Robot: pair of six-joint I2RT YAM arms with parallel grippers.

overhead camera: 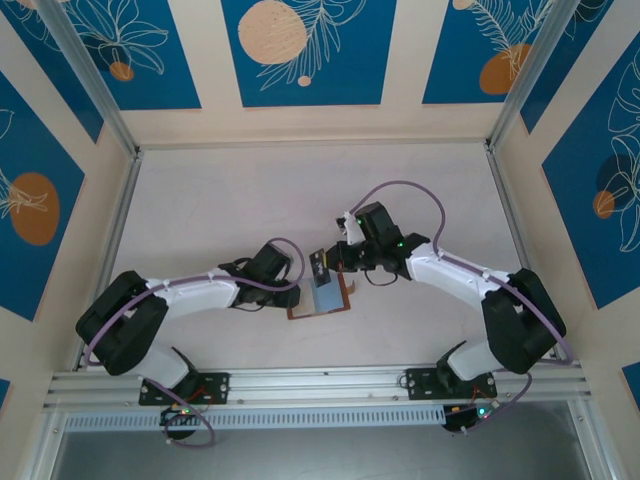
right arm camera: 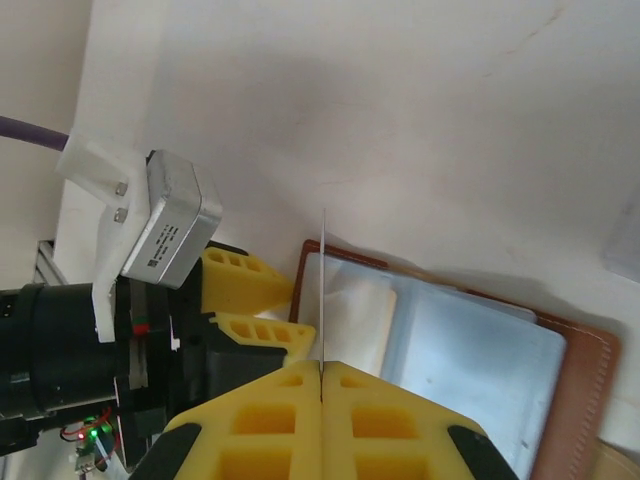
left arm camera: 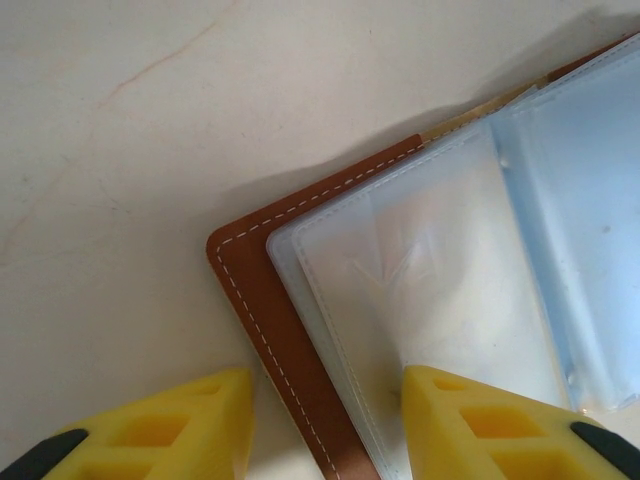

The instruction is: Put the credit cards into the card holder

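Brown card holder [left arm camera: 262, 300] lies open on the table [left arm camera: 120, 150]; your left gripper [left arm camera: 325, 390] straddles its corner, jaws apart; your right gripper [right arm camera: 322, 372] pinches a credit card [right arm camera: 323, 290].

The credit card [right arm camera: 323, 290] pinched in the right gripper [right arm camera: 322, 372] is edge-on, its face unreadable; past the left gripper [left arm camera: 325, 400], the card holder [left arm camera: 440, 290] runs off-frame.

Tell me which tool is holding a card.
The right tool, shut on a thin card; the left tool stands open over a corner of the card holder.
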